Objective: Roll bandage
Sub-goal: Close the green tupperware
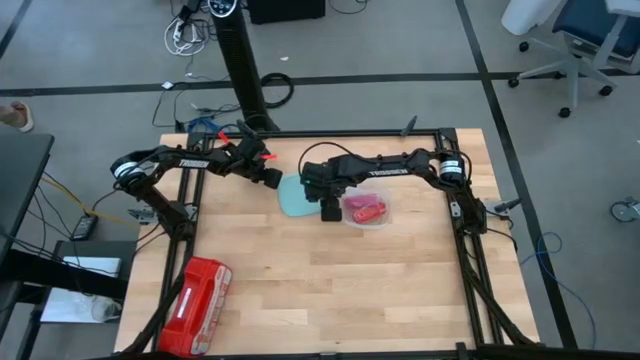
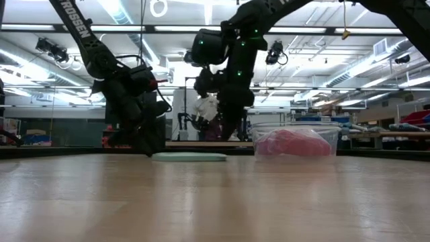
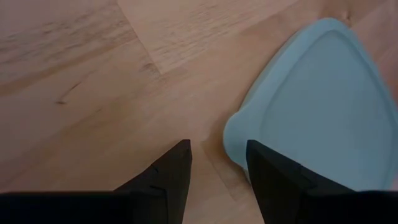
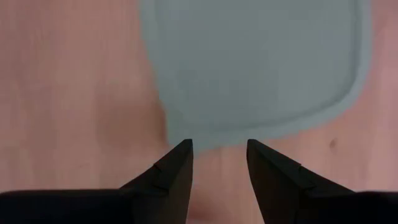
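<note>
Dark fingers on both arms are spread with nothing between them, so neither is gripping anything right now. The left gripper sits low over bare wood with one fingertip right at the rounded corner of the pale blue lid, which looks to me like it's lined up to nudge or pick the lid by its edge. The right gripper hangs just off another edge of that same lid, fingers also apart and empty.

Moving out from there, in the high view the lid lies flat at centre frame between the two arms, and just right of it is the clear tub with the bandage inside as a pink-red bundle. The low view shows the bandage bunched up in the tub, so my guess is rolling is done and the lid goes on next.

Red case sits lower left on the surface, well away from everything.
</note>
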{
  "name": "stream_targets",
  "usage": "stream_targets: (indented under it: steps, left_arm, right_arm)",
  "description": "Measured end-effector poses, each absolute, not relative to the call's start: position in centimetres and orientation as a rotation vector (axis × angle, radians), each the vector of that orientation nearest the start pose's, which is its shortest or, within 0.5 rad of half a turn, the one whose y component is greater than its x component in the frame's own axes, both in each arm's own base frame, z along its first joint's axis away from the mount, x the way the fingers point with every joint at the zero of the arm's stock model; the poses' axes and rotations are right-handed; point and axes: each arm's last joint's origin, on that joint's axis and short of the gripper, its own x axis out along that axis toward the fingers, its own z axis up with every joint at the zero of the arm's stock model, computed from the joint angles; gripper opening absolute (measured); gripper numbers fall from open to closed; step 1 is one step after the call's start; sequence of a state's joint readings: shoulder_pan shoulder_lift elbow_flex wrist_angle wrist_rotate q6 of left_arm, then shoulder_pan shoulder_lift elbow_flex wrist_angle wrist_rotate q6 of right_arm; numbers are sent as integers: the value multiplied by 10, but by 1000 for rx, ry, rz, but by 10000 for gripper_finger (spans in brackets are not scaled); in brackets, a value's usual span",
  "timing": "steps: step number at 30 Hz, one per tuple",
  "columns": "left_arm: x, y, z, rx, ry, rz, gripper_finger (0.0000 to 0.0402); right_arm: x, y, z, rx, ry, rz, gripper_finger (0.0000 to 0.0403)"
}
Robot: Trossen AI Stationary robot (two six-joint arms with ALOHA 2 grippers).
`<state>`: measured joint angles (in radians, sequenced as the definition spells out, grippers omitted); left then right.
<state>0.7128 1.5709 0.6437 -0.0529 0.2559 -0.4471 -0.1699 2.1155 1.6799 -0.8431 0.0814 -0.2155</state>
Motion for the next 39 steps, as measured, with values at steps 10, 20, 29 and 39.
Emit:
stream_targets:
  steps: [10,20,29,39]
  left_arm:
    - [209,170,128,-871,772,612,163]
    - [215,162,128,-852,783,579,163]
    - [218,160,128,-846,784,567,163]
    - [221,157,129,-834,776,550,163]
  right_arm:
    - [419,-69,175,-82,1374,-35,150]
    - [419,-72,163,-93,1328,-33,150]
    - [412,-70,147,-73,1340,-35,150]
    - [415,-75,147,-103,1292,-18,150]
